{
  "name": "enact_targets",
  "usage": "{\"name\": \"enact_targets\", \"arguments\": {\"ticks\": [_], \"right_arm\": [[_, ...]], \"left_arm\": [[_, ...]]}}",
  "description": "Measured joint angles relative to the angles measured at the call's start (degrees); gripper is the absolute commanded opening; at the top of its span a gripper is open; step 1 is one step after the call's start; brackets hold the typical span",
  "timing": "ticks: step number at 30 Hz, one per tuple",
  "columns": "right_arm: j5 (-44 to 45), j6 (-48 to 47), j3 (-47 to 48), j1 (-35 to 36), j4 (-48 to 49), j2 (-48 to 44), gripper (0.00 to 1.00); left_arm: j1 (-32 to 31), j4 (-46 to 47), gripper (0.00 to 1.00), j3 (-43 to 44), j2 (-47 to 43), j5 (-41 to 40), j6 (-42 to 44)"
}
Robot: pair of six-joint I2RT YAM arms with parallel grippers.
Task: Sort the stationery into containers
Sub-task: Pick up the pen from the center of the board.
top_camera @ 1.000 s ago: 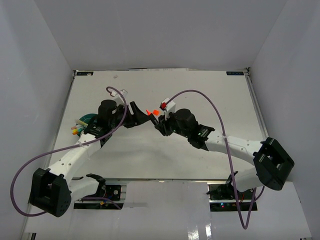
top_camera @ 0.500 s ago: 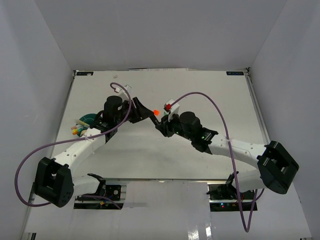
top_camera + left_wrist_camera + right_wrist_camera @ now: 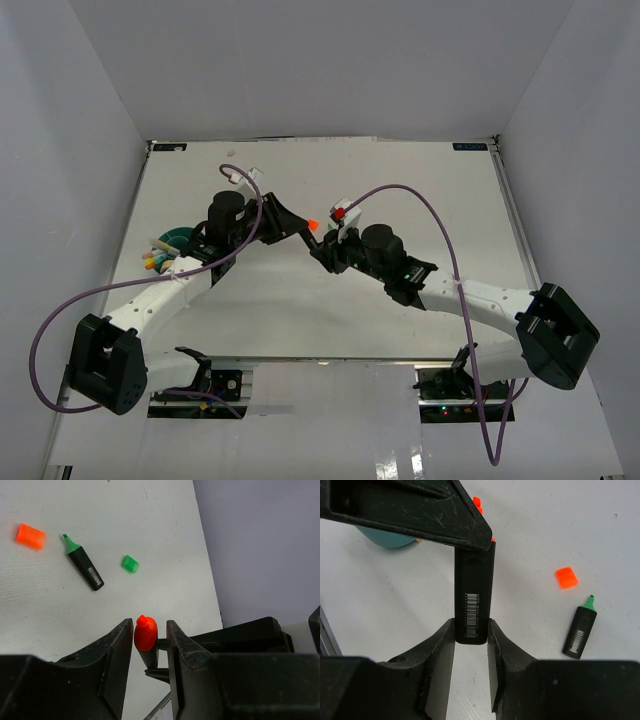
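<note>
Top view, arms: both reach in over the white table [image 3: 400,180] and meet mid-table, left gripper [image 3: 297,228] nose to nose with right gripper [image 3: 320,247]
Top view, orange marker [image 3: 313,225]: its black barrel shows, right at the meeting point, up off the table
Top view, teal tub [image 3: 176,238]: out on the left side beside the left arm, coloured pens [image 3: 152,260] poking over its near rim, well apart from the marker
Left wrist, left gripper: fingers stand tight on either side of the marker's orange tip, and whether they truly pinch it, I cannot tell
Left wrist, table beyond: an orange cap [image 3: 30,535], a green marker [image 3: 83,569] lying flat with its green tip bare, and a green cap [image 3: 130,563] near it, none touching
Right wrist, right gripper: clamped on the butt end of the orange marker's black barrel, barcode label facing up
Right wrist, far end: the barrel runs up under a left finger that crosses the top of the view, a bit of the tub behind it
Right wrist, table: orange cap and green marker lie off to the right, apart
</note>
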Motion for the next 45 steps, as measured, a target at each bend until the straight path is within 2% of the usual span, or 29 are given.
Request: {"name": "enact_targets", "arguments": {"ticks": [7, 10, 11, 14, 16, 18, 23, 24, 26, 27, 31, 38, 45], "right_arm": [[0.0, 0.39, 0.0, 0.0, 0.9, -0.02, 0.08], [0.02, 0.52, 0.0, 0.0, 1.05, -0.02, 0.08], [0.02, 0.63, 0.0, 0.0, 1.07, -0.04, 0.08], [0.04, 0.7, -0.17, 0.0, 1.18, -0.24, 0.08], [0.07, 0.7, -0.33, 0.0, 1.14, -0.55, 0.11], [0.09, 0.7, -0.59, 0.0, 1.29, -0.9, 0.15], [0.0, 0.7, -1.14, 0.0, 1.46, -1.84, 0.48], [-0.17, 0.79, -1.14, 0.0, 1.44, -1.97, 0.58], [-0.7, 0.57, -1.14, -0.02, 1.03, -2.51, 0.66], [-1.44, 0.44, -1.14, -0.15, 0.48, -2.95, 0.75], [-5.79, -1.36, -1.07, -1.49, -2.69, -5.22, 0.9], [-17.73, -6.25, -0.11, -8.02, -9.44, -9.55, 0.91], [-29.35, -8.07, 4.22, -12.13, -11.04, -9.25, 0.84]], "left_arm": [[-0.39, 0.07, 0.41, -0.13, 0.0, 0.11, -0.42], [-0.52, 0.31, 0.32, -0.33, 0.0, 0.13, -0.61], [-0.52, 0.35, 0.24, -0.35, 0.0, 0.13, -0.63], [-0.63, 0.72, 0.13, -0.39, 0.0, 0.2, -0.39], [-0.63, 0.94, 0.08, -0.44, -0.02, 0.22, -0.28], [-0.66, 1.29, 0.07, -0.44, -0.07, 0.22, -0.04], [-0.79, 2.12, 0.03, -0.44, -0.28, 0.98, 1.55], [-0.81, 2.47, 0.03, -0.44, -0.42, 1.16, 2.19], [-0.81, 2.99, 0.03, -0.46, -0.81, 1.49, 3.93], [-0.81, 3.1, 0.03, -0.46, -1.09, 1.6, 5.07], [-0.76, 3.41, 0.02, -0.44, -2.25, 3.23, 10.27], [-0.74, 4.35, 0.01, -0.33, -2.8, 12.31, 19.04], [-0.76, 9.9, 0.01, -0.28, -2.8, 21.99, 21.07]]}}
